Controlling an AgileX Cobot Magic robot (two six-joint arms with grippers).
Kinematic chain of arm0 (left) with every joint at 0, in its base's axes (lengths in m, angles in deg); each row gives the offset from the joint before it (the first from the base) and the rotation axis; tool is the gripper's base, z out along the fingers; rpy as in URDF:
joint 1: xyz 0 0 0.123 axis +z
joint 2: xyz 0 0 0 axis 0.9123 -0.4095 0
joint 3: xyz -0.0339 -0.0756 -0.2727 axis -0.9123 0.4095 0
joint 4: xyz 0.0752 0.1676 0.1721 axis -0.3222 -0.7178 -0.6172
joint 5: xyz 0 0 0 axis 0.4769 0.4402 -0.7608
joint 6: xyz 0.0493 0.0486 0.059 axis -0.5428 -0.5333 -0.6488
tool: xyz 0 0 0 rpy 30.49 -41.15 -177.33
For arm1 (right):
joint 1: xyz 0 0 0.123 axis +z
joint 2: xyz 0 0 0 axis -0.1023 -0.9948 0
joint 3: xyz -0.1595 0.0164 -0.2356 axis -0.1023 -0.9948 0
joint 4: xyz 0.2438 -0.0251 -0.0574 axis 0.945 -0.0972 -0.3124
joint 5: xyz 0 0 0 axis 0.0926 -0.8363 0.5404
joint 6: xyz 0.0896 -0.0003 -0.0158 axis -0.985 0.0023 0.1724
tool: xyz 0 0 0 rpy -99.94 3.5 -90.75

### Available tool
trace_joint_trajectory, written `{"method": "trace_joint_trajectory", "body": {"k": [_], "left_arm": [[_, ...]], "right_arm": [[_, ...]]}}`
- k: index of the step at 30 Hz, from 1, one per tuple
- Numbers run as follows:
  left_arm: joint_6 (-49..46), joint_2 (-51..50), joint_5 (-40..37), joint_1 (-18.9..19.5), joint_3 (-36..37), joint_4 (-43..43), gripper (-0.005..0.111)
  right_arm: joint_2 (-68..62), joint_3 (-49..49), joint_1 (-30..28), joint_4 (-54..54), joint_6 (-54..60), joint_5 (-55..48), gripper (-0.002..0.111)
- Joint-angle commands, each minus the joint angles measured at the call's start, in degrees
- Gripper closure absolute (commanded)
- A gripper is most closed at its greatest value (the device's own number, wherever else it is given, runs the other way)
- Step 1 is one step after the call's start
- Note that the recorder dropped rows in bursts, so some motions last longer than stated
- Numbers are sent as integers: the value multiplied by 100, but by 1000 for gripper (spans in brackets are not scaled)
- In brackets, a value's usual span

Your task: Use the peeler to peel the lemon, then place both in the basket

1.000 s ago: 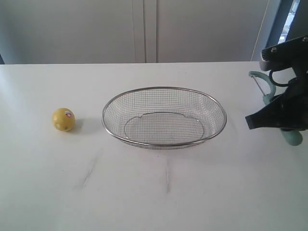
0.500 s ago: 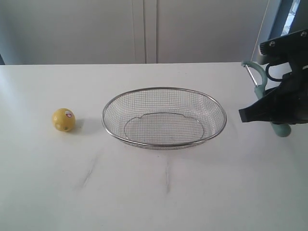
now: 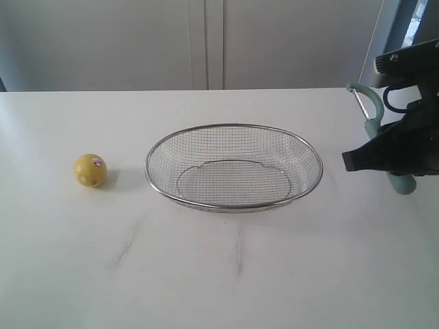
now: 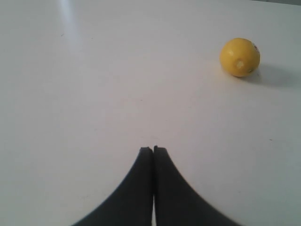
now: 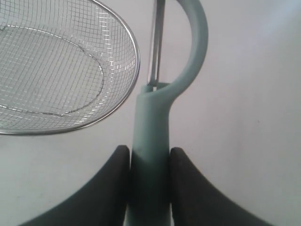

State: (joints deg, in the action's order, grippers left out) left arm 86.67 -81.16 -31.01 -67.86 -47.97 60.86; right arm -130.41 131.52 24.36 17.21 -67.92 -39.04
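Rising over last second: right gripper clamped on peeler handle, now clear of table and slightly nearer basket, head up. Judgement: tool secured, peeling not begun. Lemon unmoved on table, well left of basket, sticker visible. Left gripper closed tight, empty, lemon ahead of it; likely must fetch lemon next. Basket empty, mid-table. Table white, matte, faint grey scuffs at front. Pale cabinet doors behind.
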Motion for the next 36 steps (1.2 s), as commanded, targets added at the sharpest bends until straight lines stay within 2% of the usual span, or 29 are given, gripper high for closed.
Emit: {"method": "trace_joint_trajectory", "body": {"k": [1,12,33,36], "left_arm": [[-17,29,31,3,21,51,107],[-17,29,31,3,21,51,107],[-363,29,19,3,21,31,107],[-318,29,283,3,21,57,107]], "right_arm": [[53,-22,-26,461,-621,-428,108],[53,-22,-26,490,-721,-737,108],[53,-22,-26,479,-721,-554,108],[53,-22,-26,479,-721,-554,108]]}}
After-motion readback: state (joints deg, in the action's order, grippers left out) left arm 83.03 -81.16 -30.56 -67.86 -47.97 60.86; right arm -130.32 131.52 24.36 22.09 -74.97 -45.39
